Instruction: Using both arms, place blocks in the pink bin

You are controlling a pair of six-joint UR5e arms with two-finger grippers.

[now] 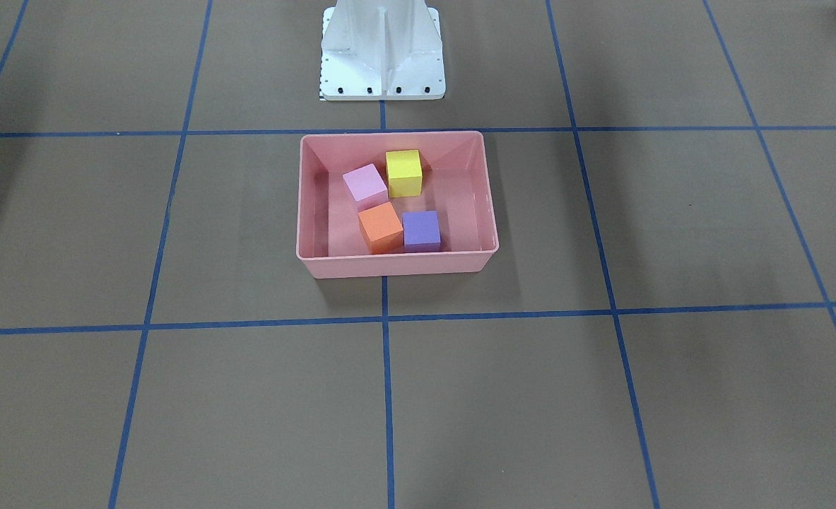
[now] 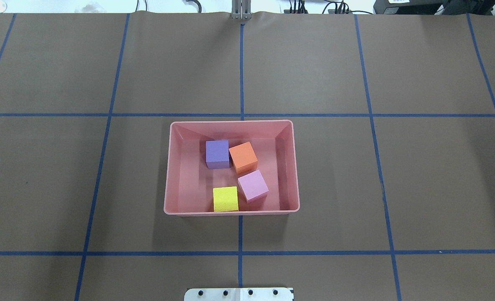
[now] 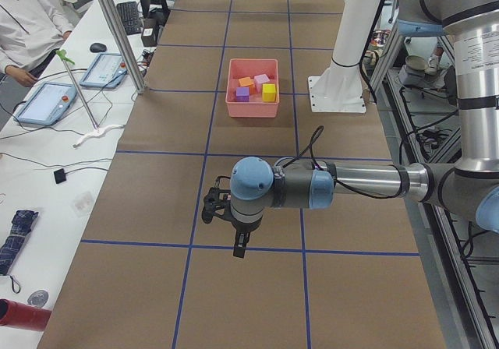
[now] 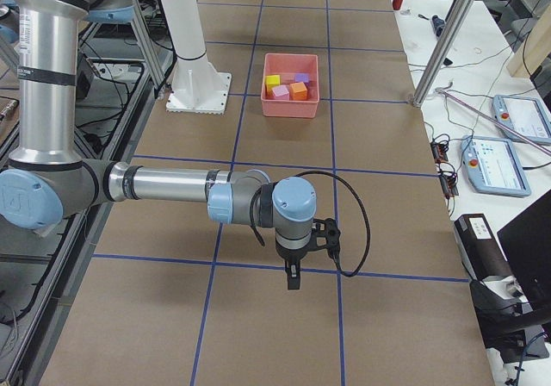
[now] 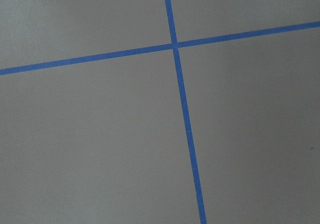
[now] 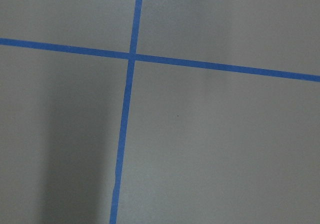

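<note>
Looking down from the front-facing camera, one saw the pink bin (image 1: 396,266) on the brown table (image 1: 672,212), at 6 o'clock of the white base stand (image 1: 382,63). It held the yellow cube (image 1: 403,173) at 12 o'clock, the light pink cube (image 1: 365,184) at 10, the orange cube (image 1: 380,226) at 7 and the purple cube (image 1: 421,230) at 5, the last two touching.

From overhead the order was turned about (purple at 11, orange at 1, light pink at 4, yellow at 6 against the near wall).

In the exterior left view the left arm (image 3: 351,184) stretched high above the table. The left gripper (image 3: 240,252) pointed down over a blue tape line (image 3: 351,252), well apart from the bin at its 12 o'clock. Whether its fingers stood wide or narrow could not be told.

The exterior right view showed the right arm (image 4: 164,183) likewise, the right gripper (image 4: 293,281) hanging above the table, its spread equally unclear.

Both wrist cameras saw only table and crossing tape.
</note>
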